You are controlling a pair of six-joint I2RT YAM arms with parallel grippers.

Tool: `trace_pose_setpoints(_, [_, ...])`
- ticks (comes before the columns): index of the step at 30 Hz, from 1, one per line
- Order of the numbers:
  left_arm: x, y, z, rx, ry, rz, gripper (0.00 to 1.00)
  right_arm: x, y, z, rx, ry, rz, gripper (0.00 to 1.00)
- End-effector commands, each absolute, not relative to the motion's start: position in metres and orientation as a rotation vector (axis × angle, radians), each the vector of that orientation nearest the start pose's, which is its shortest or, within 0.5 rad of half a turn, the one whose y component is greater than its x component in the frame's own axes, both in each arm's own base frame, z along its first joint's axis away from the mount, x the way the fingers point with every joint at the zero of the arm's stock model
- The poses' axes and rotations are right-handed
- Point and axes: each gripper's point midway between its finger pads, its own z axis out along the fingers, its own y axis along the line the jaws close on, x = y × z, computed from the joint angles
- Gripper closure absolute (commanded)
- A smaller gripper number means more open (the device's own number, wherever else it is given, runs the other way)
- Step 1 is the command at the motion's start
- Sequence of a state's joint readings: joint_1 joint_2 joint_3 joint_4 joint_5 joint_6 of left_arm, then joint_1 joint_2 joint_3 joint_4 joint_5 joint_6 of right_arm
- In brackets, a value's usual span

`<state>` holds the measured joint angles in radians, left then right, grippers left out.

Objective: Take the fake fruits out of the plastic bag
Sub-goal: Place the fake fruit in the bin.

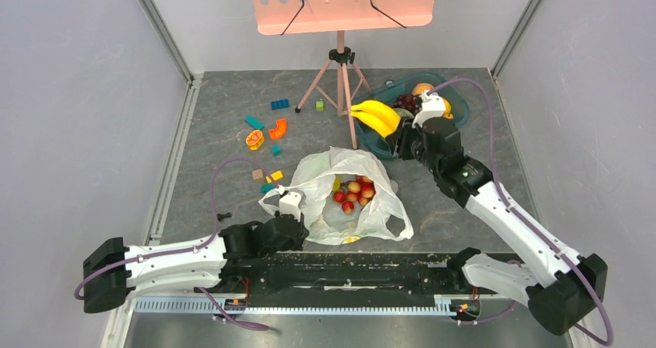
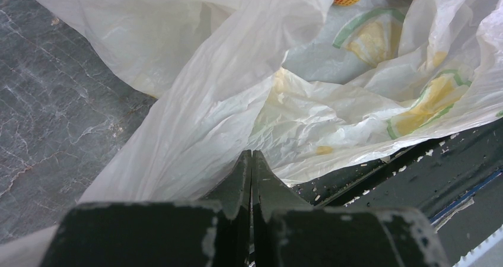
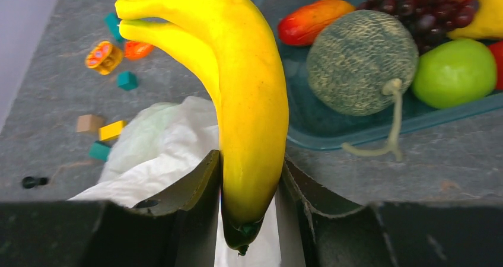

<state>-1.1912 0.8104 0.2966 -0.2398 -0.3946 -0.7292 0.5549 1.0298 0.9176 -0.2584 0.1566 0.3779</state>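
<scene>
Right gripper point(image 3: 249, 184): 2 fingers clamped on the lower end of the banana bunch point(image 3: 237, 89), which is held in the air near the table's far right corner, just beside the teal tray point(image 3: 356, 133). The tray holds a netted melon point(image 3: 362, 62), dark grapes point(image 3: 415, 0) and a green apple point(image 3: 454, 71).

Left gripper point(image 2: 252, 160): fingers pressed together, apparently pinching the near-left edge of the plastic bag point(image 2: 207, 89).

The bag lies open at mid-table, toward the near edge. The red-pink ball cluster point(image 1: 354, 193) sits inside its mouth. So several fruits are out, and the cluster and a yellow fruit are in.

Handling, as judged:
- The bananas look glossy, rigid and probably light. They may slip, so grip across the thick body.
- The ball cluster is knobbly. Take it from above, across several balls.
- The bag film is thin, limp and crinkly. It will likely lift with the fruit unless pinned.

Surface: grey marbled table point(image 1: 209, 147), matte and flat. Toy blocks point(image 1: 267, 131) are scattered at far left.

Room: pale walls enclose the table on 3 sides. A pink perforated stand point(image 1: 340, 4) on a tripod sits at the far edge.
</scene>
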Motion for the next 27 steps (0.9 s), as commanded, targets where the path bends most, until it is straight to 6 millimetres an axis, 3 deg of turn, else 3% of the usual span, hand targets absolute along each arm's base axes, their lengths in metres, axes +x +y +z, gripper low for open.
trace_pose_setpoints(1, [0.133, -0.21, 0.056, 0.263, 2.262, -0.576, 0.98, 0.335, 0.158, 0.259, -0.117, 1.947, 0.361, 0.88])
trace_pose_setpoints(6, [0.133, -0.211, 0.056, 0.269, 2.263, -0.574, 0.98, 0.368, 0.124, 0.245, -0.141, 1.991, 0.097, 0.88])
trace_pose_setpoints(9, [0.134, -0.211, 0.056, 0.276, 2.262, -0.57, 0.98, 0.386, 0.117, 0.239, -0.202, 2.001, -0.018, 0.89])
trace_pose_setpoints(21, [0.134, -0.213, 0.057, 0.296, 2.266, -0.562, 0.98, 0.435, 0.124, 0.239, -0.435, 1.982, -0.146, 0.86])
trace_pose_setpoints(27, [0.134, -0.213, 0.06, 0.302, 2.264, -0.56, 0.98, 0.454, 0.13, 0.226, -0.631, 1.972, -0.218, 0.84])
